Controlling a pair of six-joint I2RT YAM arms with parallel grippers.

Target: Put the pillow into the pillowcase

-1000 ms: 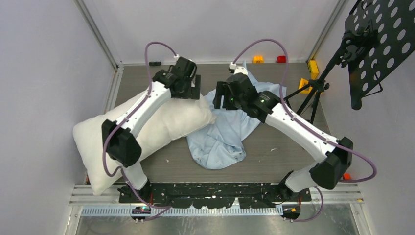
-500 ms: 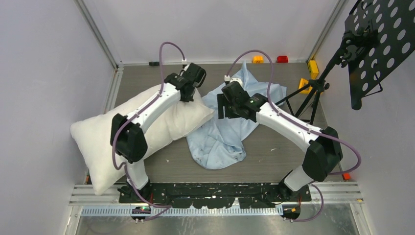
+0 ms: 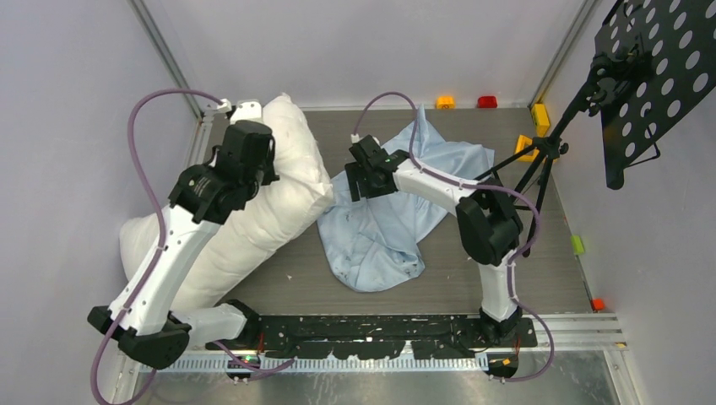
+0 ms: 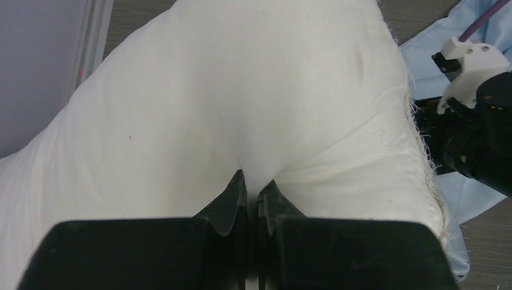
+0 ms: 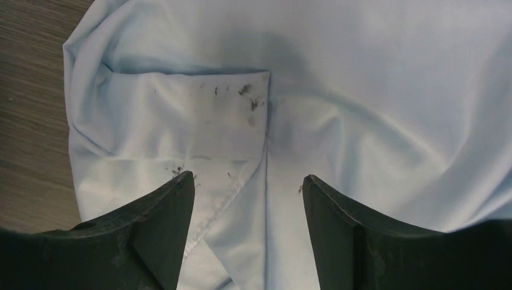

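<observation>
The plump white pillow (image 3: pixel 283 198) lies along the left side, its far end raised toward the back left corner. My left gripper (image 3: pixel 260 167) is shut on a pinch of the pillow's fabric (image 4: pixel 253 109), which bunches into a fold between the closed jaws of the left gripper (image 4: pixel 253 184). The light blue pillowcase (image 3: pixel 397 228) lies crumpled at the table's middle, touching the pillow's right edge. My right gripper (image 3: pixel 359 181) hovers open just above the pillowcase's left part. In the right wrist view, a smudged hem and fold of the pillowcase (image 5: pixel 265 139) sit between the spread fingers of the right gripper (image 5: pixel 247 181).
A tripod (image 3: pixel 540 156) carrying a black perforated panel (image 3: pixel 654 76) stands at the back right. Small orange (image 3: pixel 445 102), red (image 3: pixel 485 101) and yellow (image 3: pixel 540 114) blocks line the back edge. A green block (image 3: pixel 577 245) lies at the right. Walls close the left and back.
My left gripper shut on the pillow and swung up and to the left, lifting the pillow's far end toward the corner. The right gripper slid left over the pillowcase and stayed open.
</observation>
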